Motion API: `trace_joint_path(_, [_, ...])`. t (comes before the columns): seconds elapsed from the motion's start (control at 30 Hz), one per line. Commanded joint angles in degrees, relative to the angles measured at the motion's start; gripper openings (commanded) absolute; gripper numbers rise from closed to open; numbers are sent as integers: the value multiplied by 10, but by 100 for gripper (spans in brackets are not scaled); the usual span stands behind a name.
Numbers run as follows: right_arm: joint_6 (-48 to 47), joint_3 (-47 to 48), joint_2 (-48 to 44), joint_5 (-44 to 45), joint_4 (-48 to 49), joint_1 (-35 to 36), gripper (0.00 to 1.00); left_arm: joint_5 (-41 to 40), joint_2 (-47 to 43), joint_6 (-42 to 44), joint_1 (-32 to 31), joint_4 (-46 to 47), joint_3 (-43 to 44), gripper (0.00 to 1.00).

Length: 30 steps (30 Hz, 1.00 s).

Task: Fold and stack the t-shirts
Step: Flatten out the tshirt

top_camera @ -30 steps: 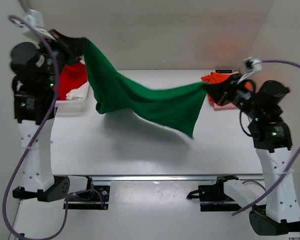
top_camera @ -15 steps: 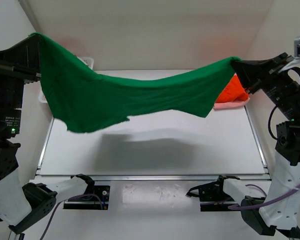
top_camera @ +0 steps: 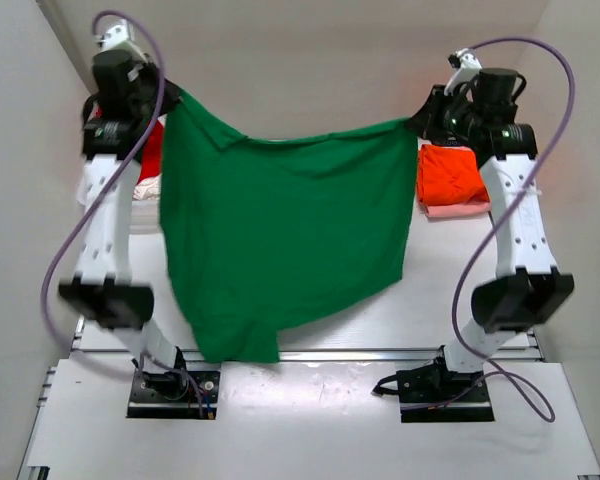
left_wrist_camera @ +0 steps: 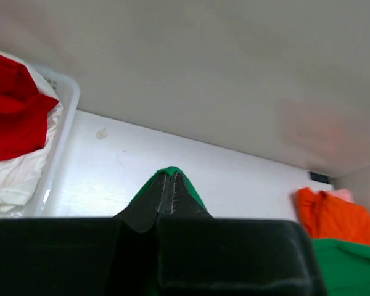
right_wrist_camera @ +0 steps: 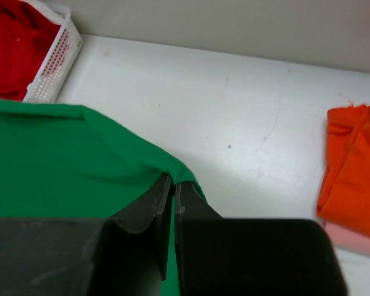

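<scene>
Left gripper [top_camera: 171,101] and right gripper [top_camera: 417,124] each clamped on the green t-shirt [top_camera: 280,230] — it hangs spread above the worktop [top_camera: 460,285].

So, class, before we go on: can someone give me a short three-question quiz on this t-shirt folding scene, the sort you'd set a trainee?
1. True or false: only one end effector holds the green t-shirt.
2. Which colour t-shirt lies on top of the pale pink t-shirt? A red, B orange, C white.
3. Fill in: the red t-shirt lies in the white lattice ____.

Key:
1. False. The left end effector and the right end effector each pinch an upper corner, so it hangs spread between them.
2. B, the orange t-shirt.
3. basket.
</scene>
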Motion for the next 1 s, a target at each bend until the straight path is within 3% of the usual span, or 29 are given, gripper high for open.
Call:
trace_joint_path(0.0, [-24, 121, 30, -5, 30, -23, 0, 29, 70, 43, 18, -12, 142, 0])
trace_joint_path(0.07, [-12, 170, 57, -24, 35, -40, 0, 33, 82, 38, 21, -4, 178, 0])
trace_joint_path(0.13, [4, 190, 65, -45, 55, -61, 0, 100, 60, -2, 79, 49, 151, 0])
trace_joint_path(0.2, [9, 182, 49, -53, 63, -73, 0, 112, 36, -6, 94, 54, 139, 0])
trace_joint_path(0.4, [-9, 97, 1, -55, 59, -90, 0, 110, -83, 20, 58, 32, 25, 0])
trace_joint_path(0.53, [-29, -52, -47, -34, 74, -69, 0, 108, -196, 21, 29, 62, -158, 0])
trace_joint_path(0.63, [-16, -223, -121, -24, 114, -56, 0, 94, -325, 11, -9, 98, -404, 0])
trace_joint_path(0.73, [-13, -357, -175, 11, 98, -23, 0, 96, -405, 5, -31, 84, -549, 0])
trace_joint_path(0.97, [58, -581, -307, 98, 20, 72, 0, 127, -538, -32, -88, -6, -780, 0])
